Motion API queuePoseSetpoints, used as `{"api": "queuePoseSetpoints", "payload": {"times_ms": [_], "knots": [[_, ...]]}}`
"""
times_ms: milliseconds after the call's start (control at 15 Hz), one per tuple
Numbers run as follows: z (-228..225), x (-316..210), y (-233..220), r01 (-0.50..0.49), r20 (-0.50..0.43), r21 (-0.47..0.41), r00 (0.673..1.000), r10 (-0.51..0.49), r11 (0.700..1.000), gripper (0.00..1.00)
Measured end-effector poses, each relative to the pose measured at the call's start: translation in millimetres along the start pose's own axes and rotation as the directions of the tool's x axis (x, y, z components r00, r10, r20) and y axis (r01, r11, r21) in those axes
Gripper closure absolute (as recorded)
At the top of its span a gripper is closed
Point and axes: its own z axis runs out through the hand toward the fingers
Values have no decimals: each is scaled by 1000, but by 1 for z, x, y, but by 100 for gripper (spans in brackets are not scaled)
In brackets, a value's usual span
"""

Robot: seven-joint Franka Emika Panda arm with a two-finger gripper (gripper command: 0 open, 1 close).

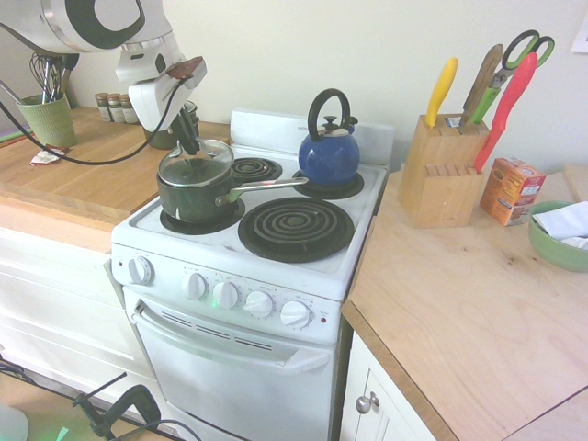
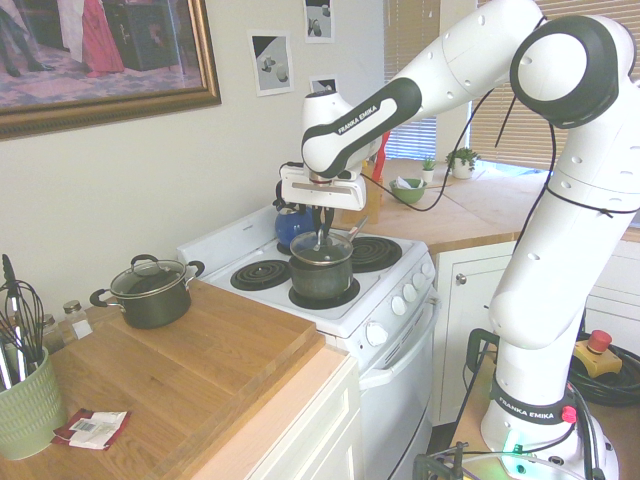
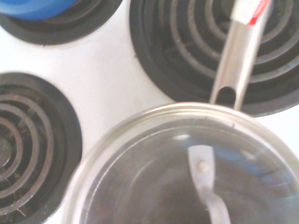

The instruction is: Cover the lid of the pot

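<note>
The dark green pot [image 1: 188,197] [image 2: 322,277] stands on the stove's front left burner. Its long silver handle [image 1: 268,186] [image 3: 237,60] points toward the large front burner. The clear glass lid [image 1: 196,165] [image 2: 321,246] [image 3: 154,177] with its metal rim lies over the pot's mouth, a little tilted in the first exterior view. My gripper [image 1: 189,140] [image 2: 320,226] comes straight down onto the lid's centre and is shut on its small grip. The wrist view looks down through the glass at the lid's metal strap [image 3: 202,169].
A blue kettle [image 1: 328,152] sits on the back right burner. A small dark lidded pot [image 2: 150,291] rests on the wooden counter beside the stove. A green cup of utensils [image 1: 48,118], a knife block [image 1: 443,172], an orange box [image 1: 511,189] and a green bowl [image 1: 557,241] stand on the counters.
</note>
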Motion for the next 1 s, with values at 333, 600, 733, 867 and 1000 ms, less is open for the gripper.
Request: {"api": "queuePoseSetpoints", "payload": {"times_ms": [333,600,733,867,1000], "knots": [[20,-21,-2,37,-5,-22,999,-37,999,100],[17,-23,-8,34,-3,-15,999,-34,999,100],[15,-22,-9,27,-8,-12,1000,-27,1000,100],[13,-22,-9,23,-11,-8,1000,-23,1000,100],[13,-22,-8,22,-12,-8,1000,-22,1000,100]]}}
